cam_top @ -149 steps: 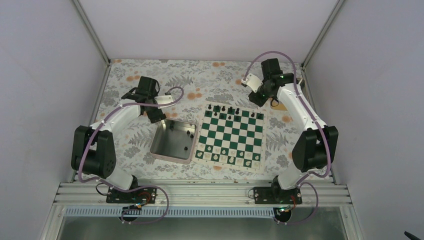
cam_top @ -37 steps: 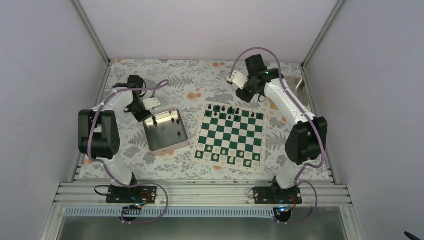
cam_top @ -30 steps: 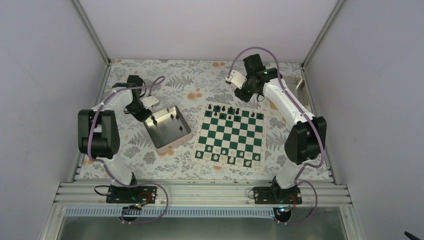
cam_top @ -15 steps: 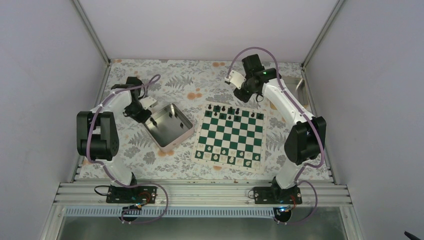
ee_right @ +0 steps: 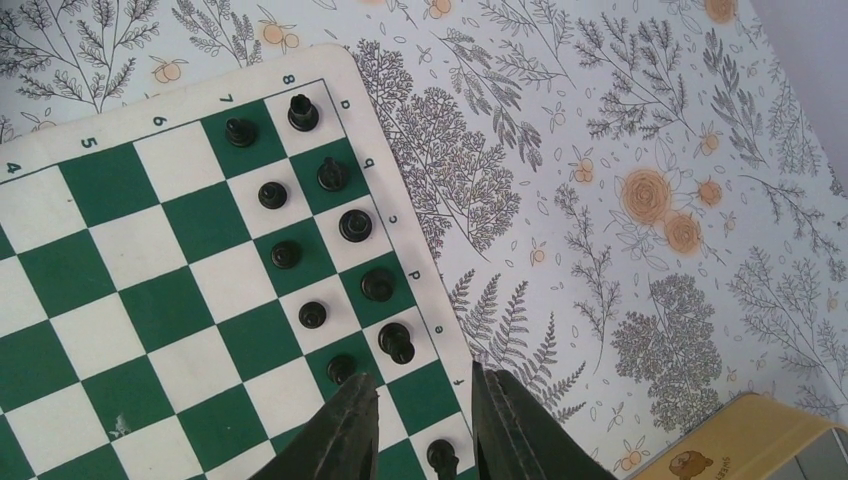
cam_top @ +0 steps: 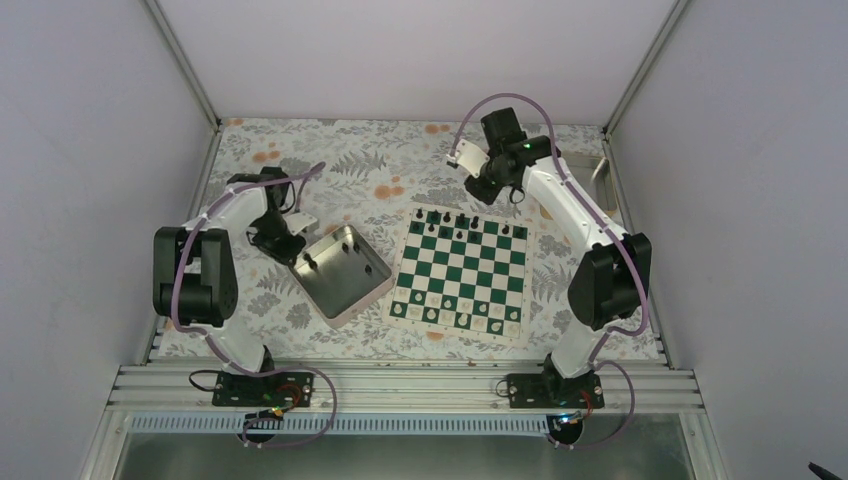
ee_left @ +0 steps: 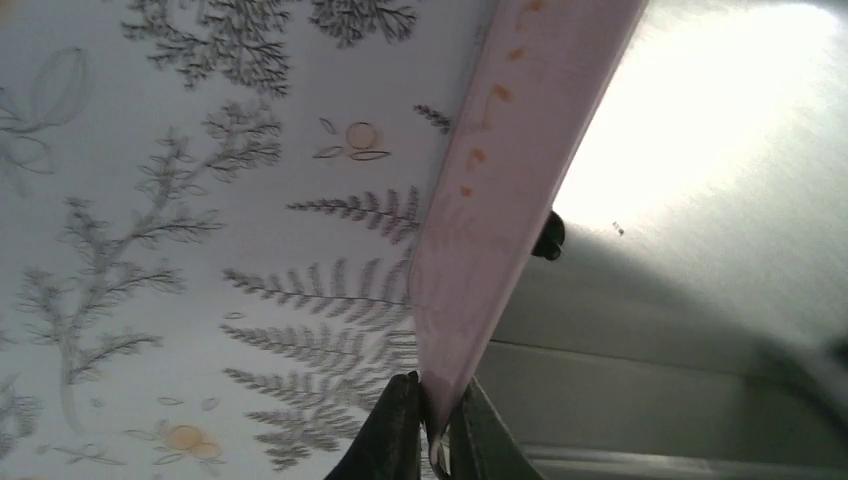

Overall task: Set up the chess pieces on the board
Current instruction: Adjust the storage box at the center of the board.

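Green and white, the board [cam_top: 460,272] lies right of centre, with black chess pieces [ee_right: 330,175] filling only part of its two far rows; several squares there stand vacant. A few more sit in the metal tray [cam_top: 345,288] just left of it, so I judge the job nearly done. The pale pieces [cam_top: 465,320] on the near rows seem set, though they are too small to be sure. The left fingers [ee_left: 395,445] are clamped on the tray's rim. The right fingers [ee_right: 345,440] hover apart and empty over the board's far edge. The surface [cam_top: 400,160] is a fern-and-flower print, boxed in by white walls [cam_top: 400,60].
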Motion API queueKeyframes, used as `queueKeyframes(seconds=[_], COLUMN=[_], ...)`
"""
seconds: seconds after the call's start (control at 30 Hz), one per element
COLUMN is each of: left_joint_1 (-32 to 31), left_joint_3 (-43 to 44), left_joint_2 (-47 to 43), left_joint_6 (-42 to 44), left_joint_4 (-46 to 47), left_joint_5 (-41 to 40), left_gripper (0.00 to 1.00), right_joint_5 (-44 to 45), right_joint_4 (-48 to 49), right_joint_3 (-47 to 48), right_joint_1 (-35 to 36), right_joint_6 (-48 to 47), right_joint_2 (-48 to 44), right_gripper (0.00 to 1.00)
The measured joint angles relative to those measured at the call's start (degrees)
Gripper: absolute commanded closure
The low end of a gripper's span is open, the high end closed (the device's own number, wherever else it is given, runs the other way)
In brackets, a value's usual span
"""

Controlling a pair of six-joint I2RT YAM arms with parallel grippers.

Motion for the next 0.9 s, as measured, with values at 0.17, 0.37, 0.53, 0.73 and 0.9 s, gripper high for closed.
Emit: queueKeyframes(seconds=[0.17,0.37,0.53,0.73,0.9], left_joint_1=[0.3,0.8,0.8,0.8,1.2], left_joint_3=[0.0,0.7,1.4,3.4,10.7], left_joint_2=[-0.3,-0.4,-1.7,-3.8,-7.0], left_joint_6=[-0.8,-1.4,-1.5,-1.2,-0.6], left_joint_4=[0.4,0.5,0.1,-2.5,-4.0], left_joint_5=[-3.2,-5.2,-5.4,-4.2,-3.8], left_gripper=[0.91,0.88,0.71,0.43,0.19], right_joint_5=[0.0,0.0,0.0,-0.1,0.3], right_joint_4=[0.1,0.4,0.4,0.3,-0.9], right_joint_3=[0.0,0.0,0.0,0.4,3.8], right_joint_1=[0.0,0.0,0.0,0.3,3.1], right_joint_6=[0.0,0.0,0.0,0.0,0.0], right_joint_2=[0.0,0.0,0.0,0.0,0.7], right_gripper=[0.73,0.73,0.74,0.71,0.68])
